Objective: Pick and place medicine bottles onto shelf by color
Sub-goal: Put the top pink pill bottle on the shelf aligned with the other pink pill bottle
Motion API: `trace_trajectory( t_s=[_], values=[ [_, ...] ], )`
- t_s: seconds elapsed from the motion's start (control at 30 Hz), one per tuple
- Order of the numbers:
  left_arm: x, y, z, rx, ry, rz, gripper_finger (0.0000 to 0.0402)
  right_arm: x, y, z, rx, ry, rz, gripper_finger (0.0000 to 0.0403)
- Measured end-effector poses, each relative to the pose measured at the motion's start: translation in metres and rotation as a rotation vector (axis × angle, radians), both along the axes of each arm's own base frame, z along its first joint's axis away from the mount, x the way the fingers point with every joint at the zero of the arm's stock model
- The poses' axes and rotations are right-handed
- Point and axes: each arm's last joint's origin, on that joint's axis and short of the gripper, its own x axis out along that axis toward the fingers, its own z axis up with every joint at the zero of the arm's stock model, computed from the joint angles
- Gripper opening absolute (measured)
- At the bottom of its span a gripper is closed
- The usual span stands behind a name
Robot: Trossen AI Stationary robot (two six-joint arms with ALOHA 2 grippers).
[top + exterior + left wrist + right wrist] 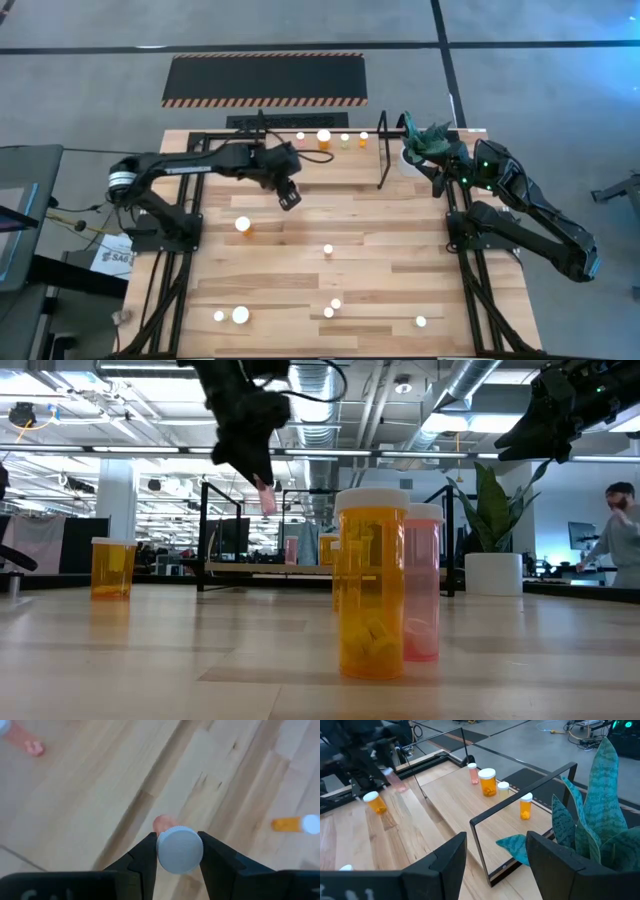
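My left gripper point(289, 199) hangs over the table's middle left, in front of the shelf point(382, 160), shut on a small pinkish bottle point(266, 496) with a white cap. On the shelf board point(455, 800) stand a pink bottle point(473, 773), a larger orange one point(488, 782), a pale one point(503, 789) and a small orange one point(526, 806). Several more bottles stand loose on the table, among them an orange one point(243, 225) and a small one point(328, 250). My right gripper point(495, 855) waits open at the far right, beside the plant. My left gripper pinches the bottle's white cap point(180, 849) between its two fingers, one on each side of the cap's rim. The fingers slant down from above. The pink body point(162, 823) points down past the fingertips, tilted and lifted clear of the table.
A white pot with a green plant point(425, 145) stands at the shelf's right end, close to my right gripper. The shelf's black rod frame point(520, 790) rises at its ends. Near the front edge, bottles point(241, 315) point(421, 322) are scattered. A person point(615, 535) stands in the room beyond.
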Motion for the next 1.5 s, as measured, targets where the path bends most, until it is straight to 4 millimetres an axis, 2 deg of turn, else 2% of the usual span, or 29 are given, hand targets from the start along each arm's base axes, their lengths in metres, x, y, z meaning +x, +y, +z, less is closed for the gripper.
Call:
trace_trajectory(
  t_s=[0.23, 0.53, 0.83, 1.2, 1.5],
  values=[
    [0.025, 0.032, 0.004, 0.069, 0.052, -0.077, 0.0112, 0.0, 0.0, 0.0, 0.0, 0.0, 0.0, 0.0226],
    [0.041, 0.084, -0.019, 0.069, 0.107, -0.095, 0.0112, 0.0, 0.0, 0.0, 0.0, 0.0, 0.0, 0.0226],
    [0.046, 0.124, -0.034, 0.078, 0.143, -0.096, 0.0112, 0.0, 0.0, 0.0, 0.0, 0.0, 0.0, 0.0226],
    [0.035, 0.144, -0.038, 0.059, 0.15, -0.037, 0.0112, 0.0, 0.0, 0.0, 0.0, 0.0, 0.0, 0.0226],
    [0.035, 0.146, -0.039, 0.045, 0.141, -0.021, 0.0112, 0.0, 0.0, 0.0, 0.0, 0.0, 0.0, 0.0226]
  ],
)
